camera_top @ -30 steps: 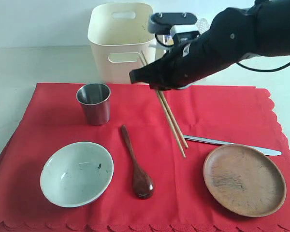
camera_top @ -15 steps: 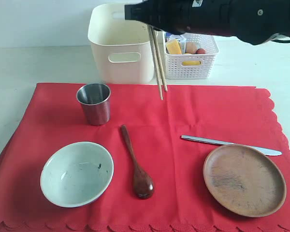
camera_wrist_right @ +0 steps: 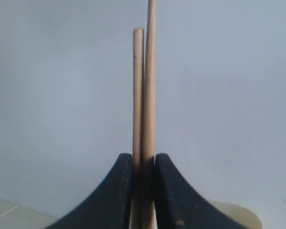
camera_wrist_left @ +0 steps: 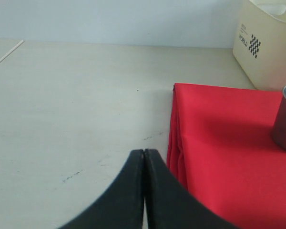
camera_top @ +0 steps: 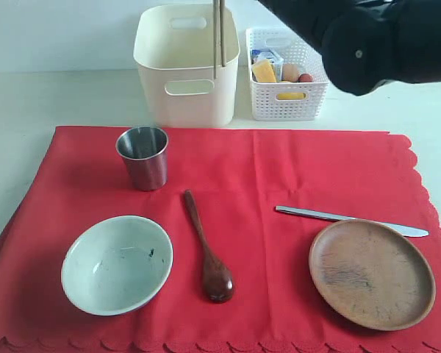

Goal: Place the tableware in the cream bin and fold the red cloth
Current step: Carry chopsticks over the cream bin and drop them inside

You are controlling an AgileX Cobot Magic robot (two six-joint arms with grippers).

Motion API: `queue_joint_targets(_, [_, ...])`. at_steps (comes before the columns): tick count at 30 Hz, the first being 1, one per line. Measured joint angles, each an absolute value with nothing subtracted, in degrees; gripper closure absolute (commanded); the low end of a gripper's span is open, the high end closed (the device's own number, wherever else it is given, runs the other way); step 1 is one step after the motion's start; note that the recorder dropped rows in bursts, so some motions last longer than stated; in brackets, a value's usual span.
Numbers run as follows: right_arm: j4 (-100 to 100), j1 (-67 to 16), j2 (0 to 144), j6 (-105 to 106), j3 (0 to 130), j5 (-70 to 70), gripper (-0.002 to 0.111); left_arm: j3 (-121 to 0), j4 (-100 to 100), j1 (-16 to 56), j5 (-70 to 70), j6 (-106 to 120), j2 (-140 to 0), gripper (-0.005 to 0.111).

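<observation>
Right gripper (camera_wrist_right: 143, 162): jaws clenched on the wooden chopsticks (camera_wrist_right: 145, 95), one jaw on each side of the pair. The two sticks lie side by side, touching, and one reaches further past the jaws than the other. In the exterior view the gripper itself is out of frame at the top. Only the black right arm (camera_top: 367, 37) shows, at the upper right.

Wooden chopsticks (camera_top: 217, 37): held upright, clear of the cloth, in line with the cream bin (camera_top: 185, 66). Their lower tips show against the bin's front rim, just above the oval handle cut-out. Whether the tips are over the opening or in front of the wall cannot be told.

Left gripper (camera_wrist_left: 144, 151): jaws pressed together, nothing between them. It hangs over the bare table (camera_wrist_left: 76, 109), just beside the side edge of the red cloth (camera_wrist_left: 229, 157).

The red cloth (camera_top: 279, 169) lies spread flat on the table (camera_top: 59, 99), with its scalloped edges visible on the near and right sides. The items resting on it are:
- steel cup (camera_top: 142, 157), upright, at the far left
- pale green-white bowl (camera_top: 116, 263), at the near left
- dark wooden spoon (camera_top: 206, 246), just right of the bowl, bowl end towards the near edge
- metal table knife (camera_top: 350, 220), lying crosswise, right of centre
- round brown wooden plate (camera_top: 371, 272), at the near right, its far rim at the knife

The cream bin stands on the table behind the cloth. A white lattice basket (camera_top: 309, 103) holding food items stands just beside the bin, on its right.
</observation>
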State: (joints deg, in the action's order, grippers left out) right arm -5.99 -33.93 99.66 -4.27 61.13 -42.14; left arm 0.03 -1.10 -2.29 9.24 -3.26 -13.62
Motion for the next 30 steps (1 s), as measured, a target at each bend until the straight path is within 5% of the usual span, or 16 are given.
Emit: queue_joint_targets(30, [-12.56,-33.93,122.00,8.12,83.45,-49.33,0.108,0.03,-1.10,-2.29,9.24,-3.26,-13.62,0.105])
